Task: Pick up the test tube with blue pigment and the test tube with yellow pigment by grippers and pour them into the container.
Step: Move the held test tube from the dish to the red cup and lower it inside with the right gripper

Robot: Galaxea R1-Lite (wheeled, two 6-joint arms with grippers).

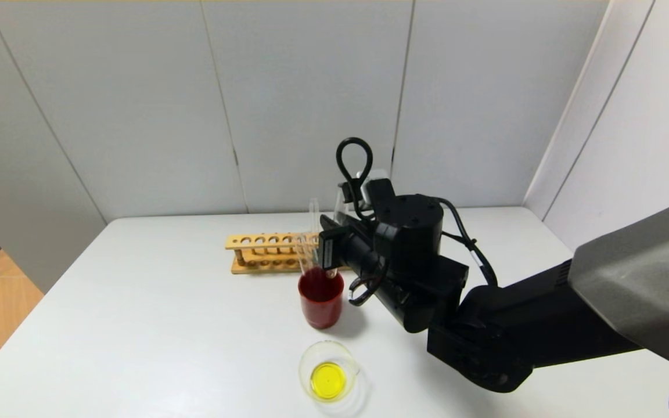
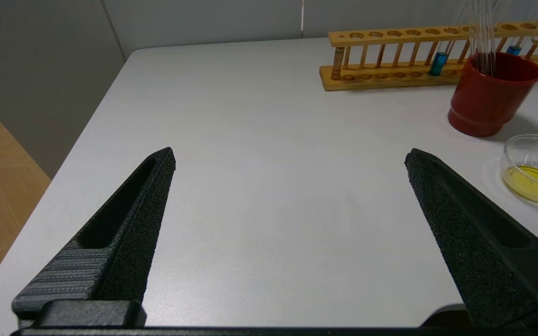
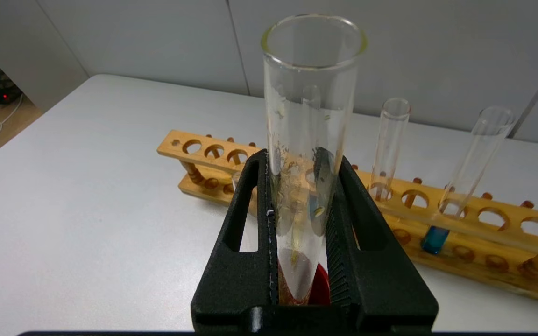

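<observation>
A: Where was the right pincer (image 3: 304, 224)?
B: Over the red cup (image 1: 321, 298), mid-desk (image 1: 154, 325), just near of the wooden rack (image 1: 265, 253). Its jaws were clamped on a clear tube (image 3: 308, 154), held upright with the round bottom down at the cup's mouth.
A: Which tube was that?
B: The yellow tube, by the yellowish streaks and droplets clinging inside the glass; it held almost no liquid.
A: And the yellow liquid?
B: A yellow pool lay in the glass dish (image 1: 329, 377), which stood on the desk near of the cup and apart from it.
A: The blue tube?
B: The blue tube (image 3: 465, 179) stood in the rack, leaning a little, with teal-blue liquid at the bottom. The left wrist view showed blue in two spots in the rack, so I could not tell how many blue tubes there were. Another clear tube (image 3: 387, 147) stood in the rack left of it.
A: The left pincer?
B: The left pincer (image 2: 290, 158) hung over the bare left part of the desk, fingers spread wide, holding nothing, well apart from cup and dish.
</observation>
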